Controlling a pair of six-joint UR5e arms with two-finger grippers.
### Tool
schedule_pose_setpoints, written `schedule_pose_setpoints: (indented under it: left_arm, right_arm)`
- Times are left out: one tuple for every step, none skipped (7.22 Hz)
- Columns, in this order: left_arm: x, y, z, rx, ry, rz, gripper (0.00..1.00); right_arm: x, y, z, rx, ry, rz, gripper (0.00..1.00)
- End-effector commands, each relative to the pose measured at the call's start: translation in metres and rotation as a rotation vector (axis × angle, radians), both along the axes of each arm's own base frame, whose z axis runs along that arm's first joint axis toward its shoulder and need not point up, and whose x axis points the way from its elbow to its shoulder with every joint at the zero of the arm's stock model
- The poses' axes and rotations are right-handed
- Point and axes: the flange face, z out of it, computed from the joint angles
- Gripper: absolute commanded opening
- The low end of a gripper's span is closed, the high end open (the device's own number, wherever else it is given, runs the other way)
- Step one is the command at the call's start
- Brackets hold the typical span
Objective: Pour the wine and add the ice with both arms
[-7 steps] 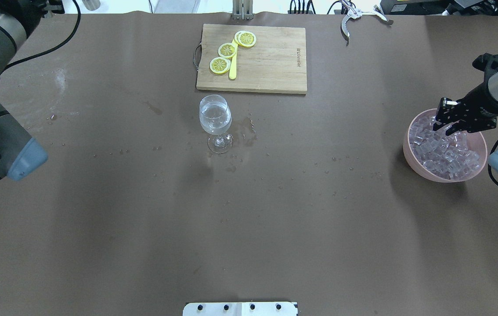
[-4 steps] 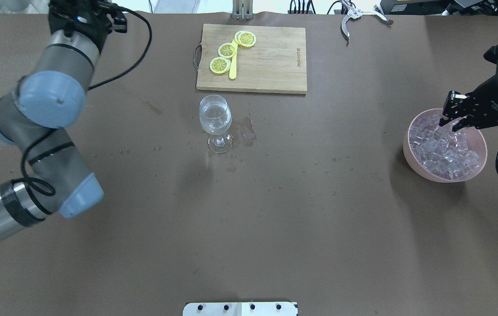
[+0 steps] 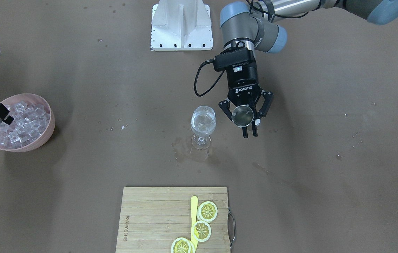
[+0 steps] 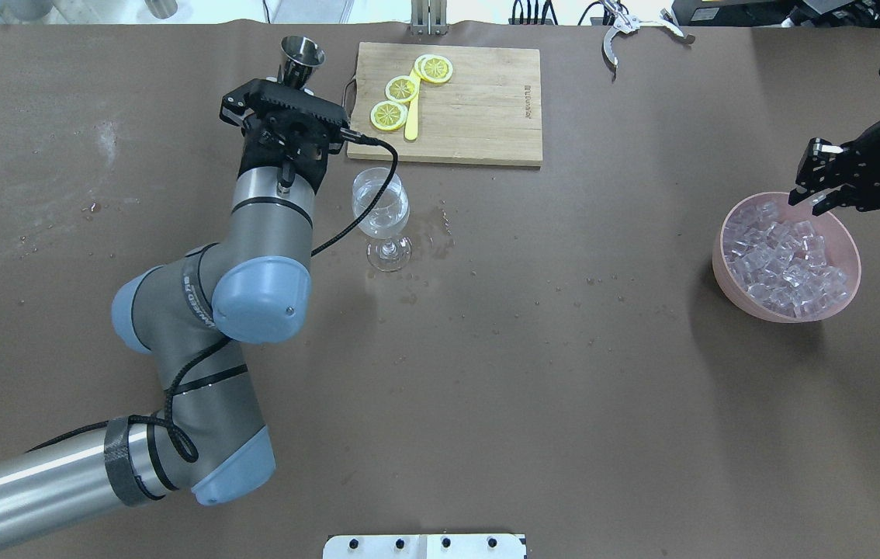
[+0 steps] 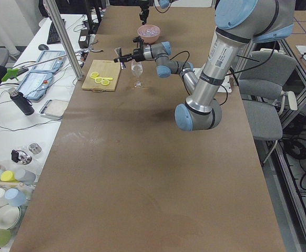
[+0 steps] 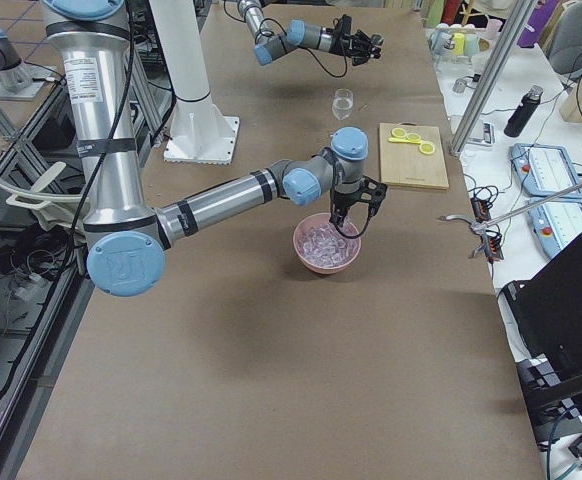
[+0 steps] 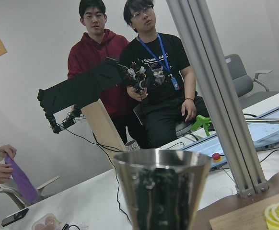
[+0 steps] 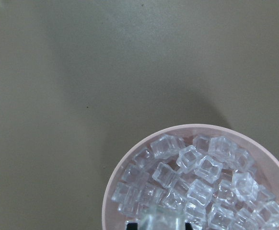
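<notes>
Right of centre in the front-facing view, the left gripper (image 3: pixel 249 129) has its black fingers clamped on a shiny, flared steel measuring cup (image 3: pixel 242 116). The cup is held upright near the clear stemmed wine glass (image 3: pixel 202 140) containing the wine (image 3: pixel 203 124). At far left, the right gripper (image 3: pixel 1 118) pinches one glassy ice cube (image 8: pixel 159 222) over the smooth pink bowl (image 3: pixel 49 123) of heaped ice (image 3: pixel 23 123).
</notes>
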Motion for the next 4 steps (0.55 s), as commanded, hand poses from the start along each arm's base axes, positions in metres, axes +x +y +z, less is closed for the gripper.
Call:
schedule_pose_setpoints:
  left_arm:
    - [0.021, 0.016, -0.008, -0.013, -0.093, -0.017, 0.00]
    - [0.024, 0.017, -0.009, -0.018, -0.114, -0.019, 0.00]
    - [0.025, 0.020, -0.010, -0.007, -0.141, -0.033, 0.00]
    - [0.034, 0.032, -0.011, 0.012, -0.180, -0.039, 0.00]
  right_arm:
    - [0.003, 0.001, -0.036, -0.009, 0.018, 0.004, 0.33]
    - [-0.008, -0.008, -0.056, 0.006, 0.044, 0.007, 0.33]
    - [-0.014, -0.014, -0.070, 0.019, 0.059, 0.011, 0.33]
    - [-0.014, -0.012, -0.075, 0.031, 0.057, 0.009, 0.33]
